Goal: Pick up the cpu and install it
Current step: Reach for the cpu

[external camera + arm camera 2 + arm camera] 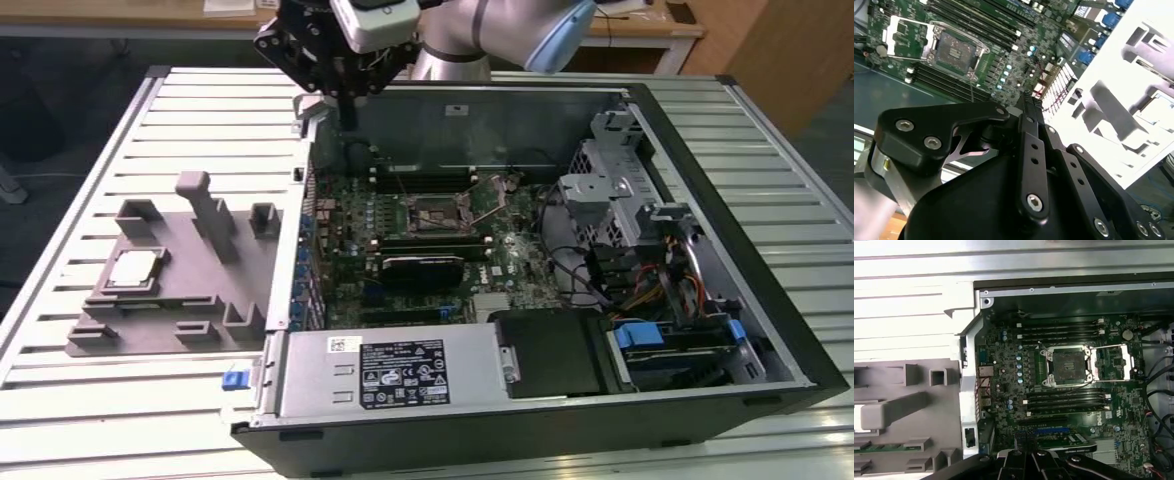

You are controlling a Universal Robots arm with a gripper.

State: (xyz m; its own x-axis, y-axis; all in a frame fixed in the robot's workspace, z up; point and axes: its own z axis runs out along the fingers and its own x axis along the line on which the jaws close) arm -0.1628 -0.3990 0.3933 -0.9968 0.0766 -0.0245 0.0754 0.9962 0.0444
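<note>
Gripper [350,118], fingers pressed together on nothing, hangs over the case [470,108] rim; the cpu [134,268] lies in the grey tray [171,300], well apart.

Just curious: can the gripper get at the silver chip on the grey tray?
Probably yes: the cpu lies uncovered on the grey tray, and the gripper hangs above the open case, with nothing between them.

An open computer case [534,445] lies on the bench [80,400], with the motherboard [354,225] inside it and the socket [437,213] near the board's middle. Beside the case, on the exterior view's left, sits a holder block [174,300] with the cpu [135,268] lying on it. The claw [347,115] hangs over the case's far wall.
</note>
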